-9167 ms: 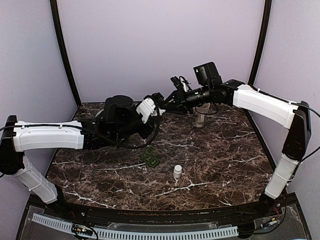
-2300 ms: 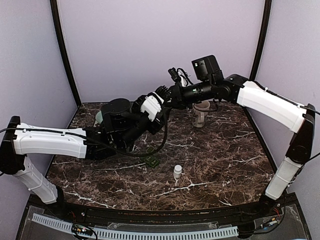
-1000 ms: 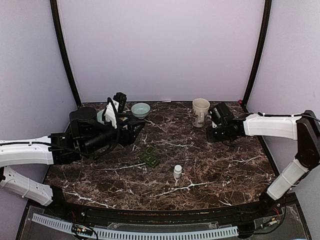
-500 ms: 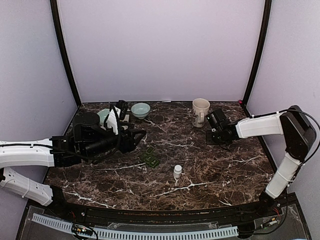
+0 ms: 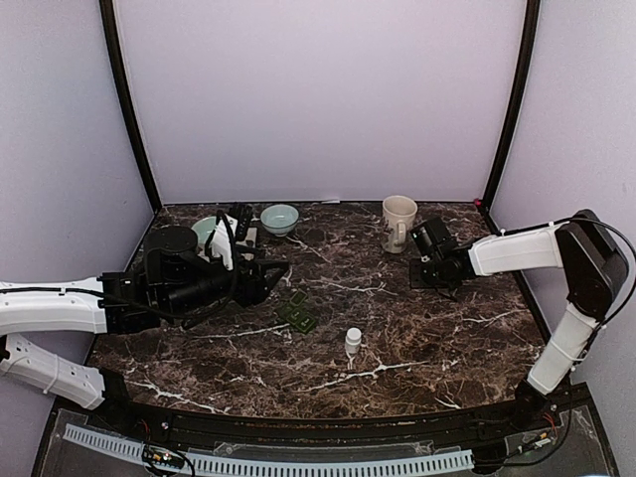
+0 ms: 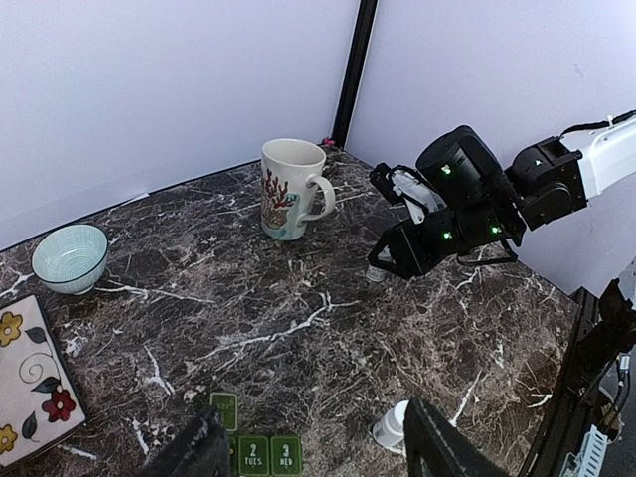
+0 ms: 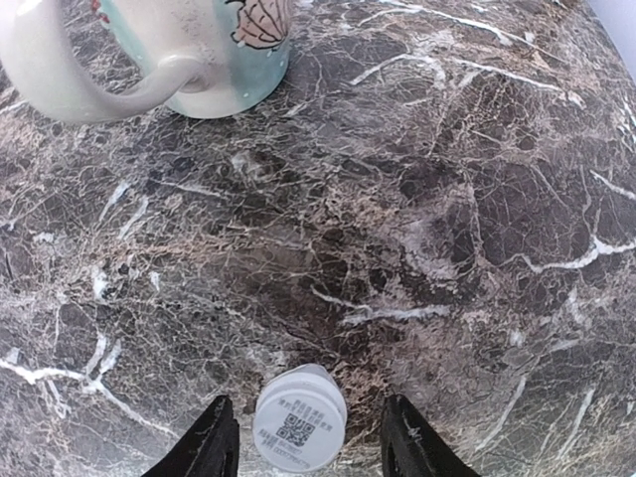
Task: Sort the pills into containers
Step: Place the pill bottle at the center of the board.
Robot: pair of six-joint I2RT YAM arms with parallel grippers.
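One small, flat, dark green plastic box of little lidded compartments (image 6: 260,455) lies near the middle of the dark brown, white-veined marble tabletop (image 5: 427,338). Two lids read "2 TUES" and "3 WED", and another green flap juts out beyond them. Near it stands a small white plastic bottle (image 5: 353,343). The left gripper (image 6: 316,445) hovers over the box, fingers spread wide, holding nothing. The right gripper (image 7: 300,442), near the cream ceramic mug (image 7: 199,70), straddles a second white round-capped bottle (image 7: 300,415), fingers parted clear of its cap. Pale lilac walls (image 5: 318,99) and black corner posts (image 5: 127,109) enclose the table.
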